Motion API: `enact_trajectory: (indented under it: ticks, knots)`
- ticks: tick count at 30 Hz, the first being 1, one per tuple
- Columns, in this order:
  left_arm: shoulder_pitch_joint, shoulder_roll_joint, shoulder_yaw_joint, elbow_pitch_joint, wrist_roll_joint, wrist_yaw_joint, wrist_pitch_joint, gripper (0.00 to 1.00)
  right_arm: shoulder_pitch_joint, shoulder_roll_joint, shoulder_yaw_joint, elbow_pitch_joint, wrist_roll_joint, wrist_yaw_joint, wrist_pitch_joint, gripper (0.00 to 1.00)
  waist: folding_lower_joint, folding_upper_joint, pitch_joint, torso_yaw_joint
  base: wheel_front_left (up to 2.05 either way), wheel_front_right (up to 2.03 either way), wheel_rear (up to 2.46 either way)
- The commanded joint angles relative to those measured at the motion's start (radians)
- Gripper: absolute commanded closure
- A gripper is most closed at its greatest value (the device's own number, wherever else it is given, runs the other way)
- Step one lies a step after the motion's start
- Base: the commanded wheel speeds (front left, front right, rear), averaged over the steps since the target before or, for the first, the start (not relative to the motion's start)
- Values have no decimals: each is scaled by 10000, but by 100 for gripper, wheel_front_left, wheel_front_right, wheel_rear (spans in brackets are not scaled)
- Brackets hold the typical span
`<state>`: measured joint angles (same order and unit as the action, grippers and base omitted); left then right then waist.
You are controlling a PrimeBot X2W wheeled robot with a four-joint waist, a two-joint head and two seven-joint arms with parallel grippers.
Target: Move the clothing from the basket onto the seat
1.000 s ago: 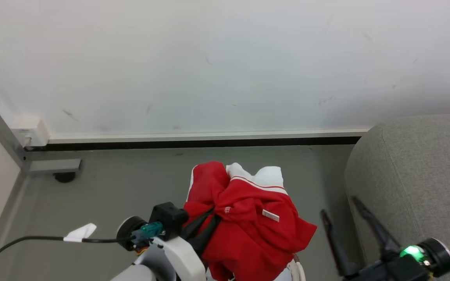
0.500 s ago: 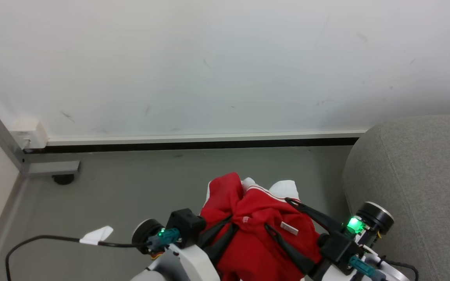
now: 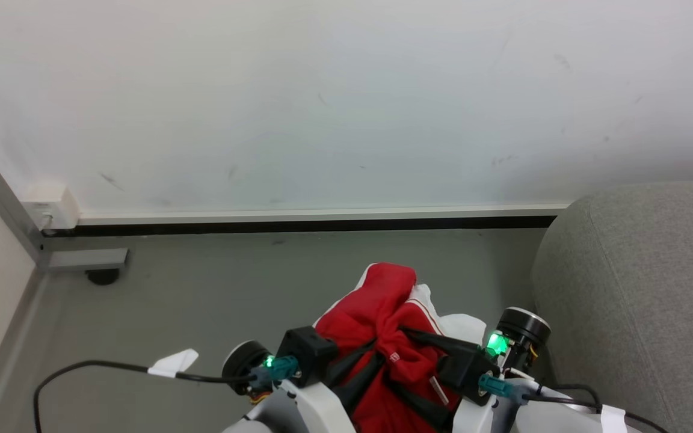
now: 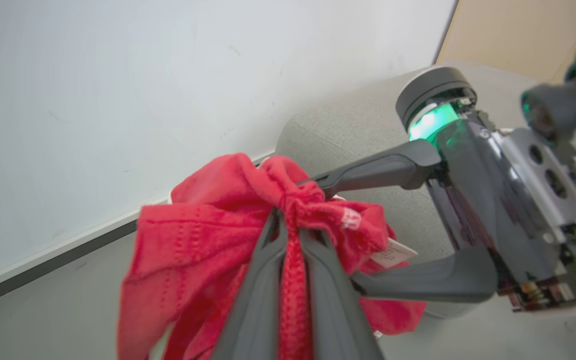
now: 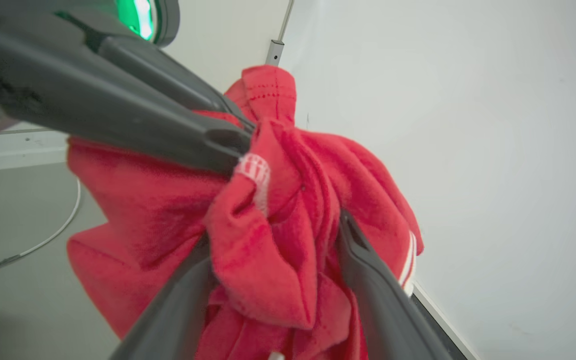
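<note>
Red clothing (image 3: pixel 385 300) is held aloft, just left of the seat's (image 3: pixel 641 288) rounded end and not yet on it.
The seat lies to the bundle's right, nearer the right arm. The left gripper (image 3: pixel 366 361) is clamped on a twisted neck of cloth, while the right gripper (image 3: pixel 405 361) straddles the bunch with its fingers spread wide. The left wrist view shows the pinch, and the head view shows the gap to the seat.

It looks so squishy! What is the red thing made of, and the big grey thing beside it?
The red clothing looks like soft knit cloth, matte: it bunches into folds and shows stitch rows. The grey seat looks like woven upholstery fabric, matte with a fine grainy weave, probably padded, as its edge is rounded.
</note>
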<state>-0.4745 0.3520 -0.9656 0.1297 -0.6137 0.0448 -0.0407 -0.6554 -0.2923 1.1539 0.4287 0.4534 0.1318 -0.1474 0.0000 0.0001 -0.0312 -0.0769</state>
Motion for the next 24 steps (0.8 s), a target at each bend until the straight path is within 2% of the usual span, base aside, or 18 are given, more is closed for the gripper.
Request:
enact_trajectory:
  ticks: [1, 2, 3, 4, 5, 13, 14, 15, 16, 17, 18, 24]
  knots:
    - [-128, -91, 0, -26, -25, -62, -36, 100, -196, 85, 186, 187, 236, -20, -100, 0, 0, -1, -5, 12, 0, 0, 0]
    - [-137, -106, -12, -25, -33, -72, -36, 100, -247, 127, 333, 304, 383, -20, -162, 0, 0, -1, -10, 21, 0, 0, 0]
    - [-143, -121, -13, -26, -46, -75, -38, 100, -309, 175, 389, 442, 540, -20, -243, 53, 0, -1, -14, 25, 0, 0, 0]
    - [-149, -127, -14, -18, -61, -81, -50, 100, -363, 223, 468, 547, 716, -20, -307, 96, 0, -1, -17, 29, 0, 0, 0]
    - [-150, -116, -12, -9, -71, -79, -64, 100, -402, 273, 560, 640, 840, -20, -376, 100, 0, -1, -18, 31, 0, 0, 0]
    - [-73, 23, 128, 71, -99, 119, -276, 100, -594, 322, 679, 1116, 1529, -20, -939, 100, 0, -1, 2, -17, 0, 0, 0]
    - [-53, 36, 140, 90, -93, 150, -277, 95, -618, 307, 628, 1175, 1561, -22, -995, 100, 0, -1, 10, -26, 0, 0, 0]
    - [-42, 55, 139, 111, -59, 165, -319, 80, -641, 293, 562, 1213, 1578, -22, -1021, 100, 0, -1, 19, -30, 0, 0, 0]
    - [-33, 71, 151, 127, -14, 199, -359, 58, -662, 283, 480, 1236, 1609, -23, -1076, 100, 0, -1, 24, -32, 0, 0, 0]
    - [4, 54, 189, 140, -15, 258, -459, 27, -676, 285, 408, 1230, 1616, -23, -1131, 100, 0, -1, 28, -31, 0, 0, 0]
    - [56, 44, 217, 169, -6, 302, -559, 0, -664, 293, 326, 1221, 1642, -23, -1137, 100, 0, -1, 30, -29, 0, 0, 0]
    - [402, 76, 372, 574, -46, 505, -1176, 0, -472, 122, -373, 1179, 1521, -22, -1189, 100, 0, -1, 39, -6, 0, 0, 0]
